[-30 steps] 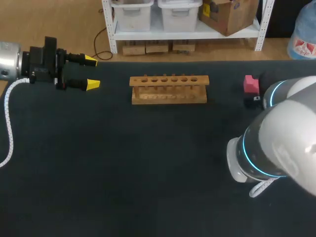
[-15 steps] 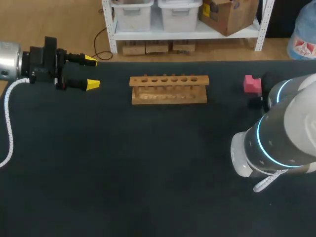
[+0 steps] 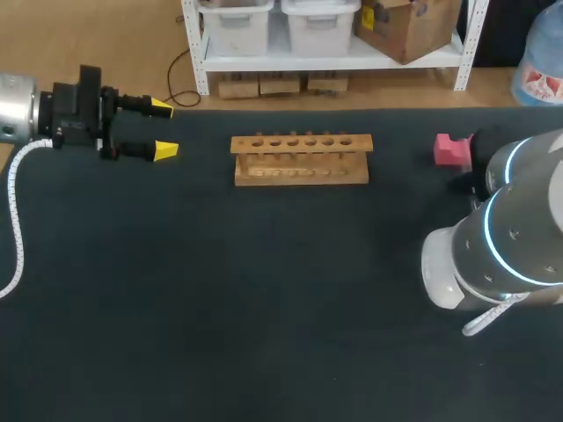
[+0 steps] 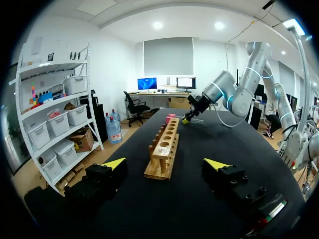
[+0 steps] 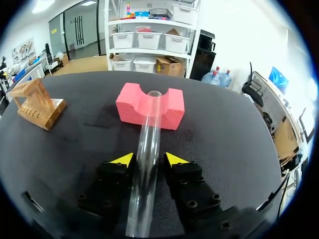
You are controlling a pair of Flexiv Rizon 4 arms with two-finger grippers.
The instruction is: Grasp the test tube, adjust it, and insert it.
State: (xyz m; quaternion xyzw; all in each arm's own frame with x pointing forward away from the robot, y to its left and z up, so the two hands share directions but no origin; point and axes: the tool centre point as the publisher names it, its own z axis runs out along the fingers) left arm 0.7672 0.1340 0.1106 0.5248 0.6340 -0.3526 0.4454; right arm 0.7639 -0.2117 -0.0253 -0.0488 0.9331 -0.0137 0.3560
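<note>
1. Starting left of the wooden rack (image 3: 301,160), you have the left gripper (image 3: 164,129) hanging well apart from it, with its fingers spread wide and nothing between them.
2. No tube stands in any hole of the rack, so the insertion is not yet done.
3. Right of the rack and well apart from it sits the pink foam block (image 5: 150,105). The test tube (image 5: 147,164) points one end into that block's groove. You cannot tell whether that end rests there or hangs just over it.
4. Farther from the rack along the barrel, the right gripper (image 5: 148,159) has a yellow tip on each side of the glass. It is still closing on the tube, partway along its length.
5. Expect the tube to be light and rigid, but smooth, thin-walled and easy to crack. Squeeze only enough to stop it sliding.
6. Hold it on the straight barrel, as you are about to, not at the rim. A tube this long will likely swing at the ends if you tilt it quickly.
7. Leave the lower part free of the fingers, so it can enter a rack hole without scraping the wood.
</note>
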